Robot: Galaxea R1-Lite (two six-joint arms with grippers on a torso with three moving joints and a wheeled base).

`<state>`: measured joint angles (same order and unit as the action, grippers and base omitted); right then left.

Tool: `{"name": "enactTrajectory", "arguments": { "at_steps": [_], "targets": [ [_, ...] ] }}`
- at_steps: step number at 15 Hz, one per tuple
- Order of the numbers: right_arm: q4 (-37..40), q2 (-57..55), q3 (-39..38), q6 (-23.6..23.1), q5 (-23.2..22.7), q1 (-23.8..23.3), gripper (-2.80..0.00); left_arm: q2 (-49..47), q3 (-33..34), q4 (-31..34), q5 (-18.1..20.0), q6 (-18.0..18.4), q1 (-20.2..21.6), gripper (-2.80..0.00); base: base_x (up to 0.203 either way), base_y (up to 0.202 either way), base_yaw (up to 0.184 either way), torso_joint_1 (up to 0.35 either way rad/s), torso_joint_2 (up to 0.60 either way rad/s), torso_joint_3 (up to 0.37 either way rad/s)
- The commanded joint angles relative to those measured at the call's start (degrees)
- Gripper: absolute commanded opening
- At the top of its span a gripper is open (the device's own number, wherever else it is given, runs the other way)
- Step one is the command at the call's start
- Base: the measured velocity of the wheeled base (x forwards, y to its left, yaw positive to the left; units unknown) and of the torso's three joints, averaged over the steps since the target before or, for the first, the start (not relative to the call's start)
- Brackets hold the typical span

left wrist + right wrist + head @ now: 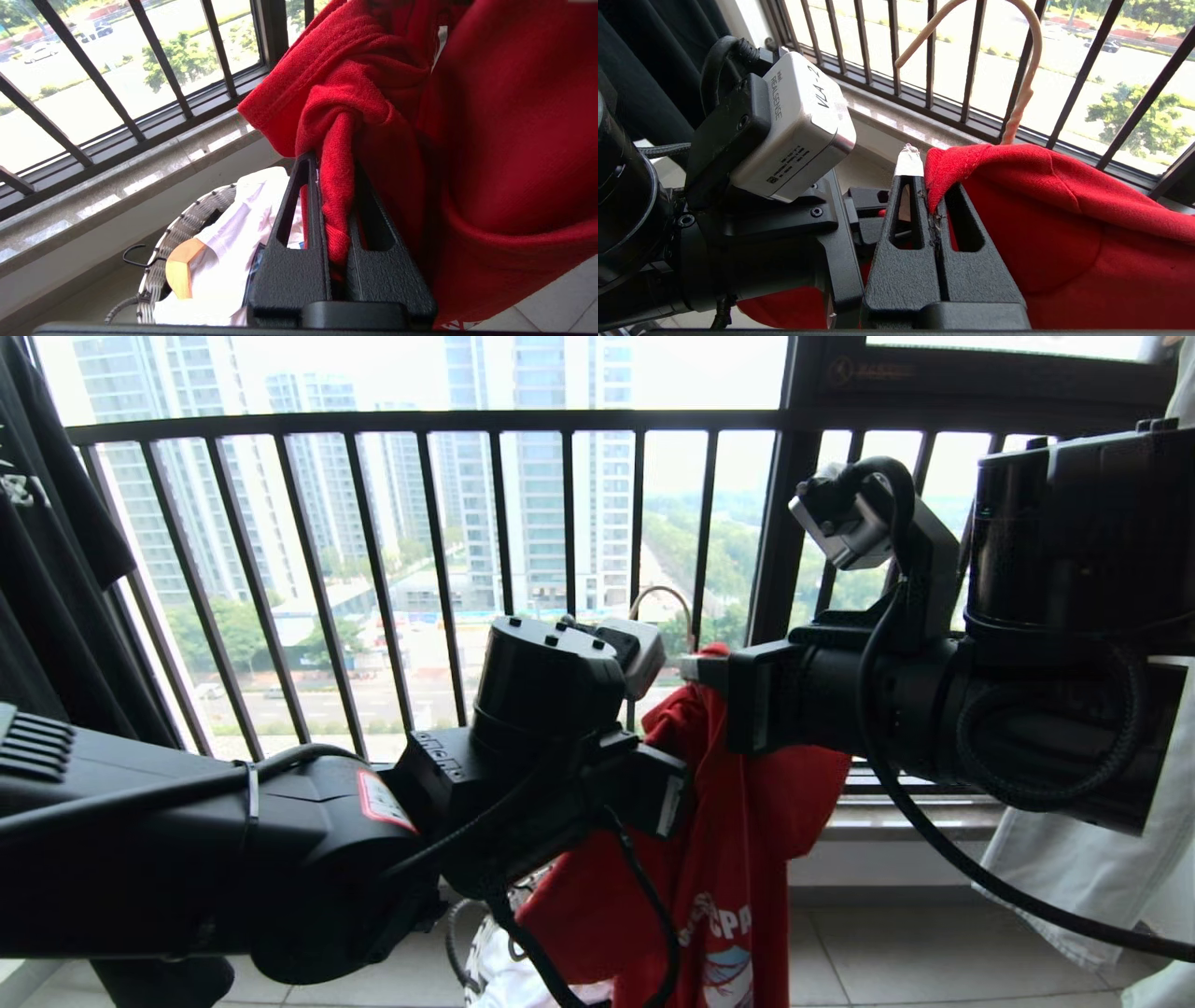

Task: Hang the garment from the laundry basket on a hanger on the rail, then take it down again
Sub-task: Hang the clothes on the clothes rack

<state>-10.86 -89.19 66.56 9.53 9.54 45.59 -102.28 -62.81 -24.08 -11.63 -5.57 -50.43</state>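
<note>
The red garment (738,821) hangs between my two grippers in front of the balcony bars. My left gripper (334,163) is shut on a bunched fold of the garment (355,93). In the head view the left gripper (667,793) is at the cloth's left side. My right gripper (930,181) is shut on the neck edge of the garment (1045,214), and it is higher up in the head view (700,670). The cream hanger's hook (1029,70) rises out of the red cloth and also shows between the arms (665,602). The laundry basket (191,219) stands below. The rail is out of view.
The black balcony railing (429,560) is close behind the garment, above a stone sill (117,186). White clothing (233,242) and a wooden hanger end (180,268) lie in the basket. A black T-shirt (47,569) hangs at the left, and white fabric (1074,868) at the right edge.
</note>
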Motion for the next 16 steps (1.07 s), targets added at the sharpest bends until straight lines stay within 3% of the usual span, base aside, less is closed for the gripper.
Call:
{"name": "enactTrajectory", "arguments": {
  "at_steps": [1, 7, 8, 13, 16],
  "targets": [
    [-0.1, 0.1, -0.5, 0.0, 0.0, 0.8, -2.8, -0.7, 0.1, -0.5, 0.0, -0.3, -0.5, -2.8, 0.0, 0.0, 0.0, 0.0, 0.0, 0.0],
    [-0.2, 0.2, -1.3, -0.2, 0.2, 1.3, -2.8, -0.9, 0.0, -0.6, -0.1, -1.1, -0.7, -2.8, 0.0, 0.0, 0.0, 0.0, 0.0, 0.0],
    [-0.2, 0.0, -1.2, -0.2, 0.2, 1.3, 0.0, -0.5, 0.1, -0.6, 0.0, -1.2, -0.8, -2.8, 0.0, 0.0, 0.0, 0.0, 0.0, 0.0],
    [0.9, 1.6, -1.1, -0.8, 0.6, 1.2, 0.0, -0.2, 0.1, -0.7, 0.0, -2.6, -0.8, -2.8, 0.0, 0.0, 0.0, 0.0, 0.0, 0.0],
    [6.3, 3.4, -0.3, -2.5, 0.9, 1.1, 0.0, -0.3, 0.3, -3.3, 0.0, -2.7, -0.7, -2.8, 0.0, 0.0, 0.0, 0.0, 0.0, 0.0]
  ]
}}
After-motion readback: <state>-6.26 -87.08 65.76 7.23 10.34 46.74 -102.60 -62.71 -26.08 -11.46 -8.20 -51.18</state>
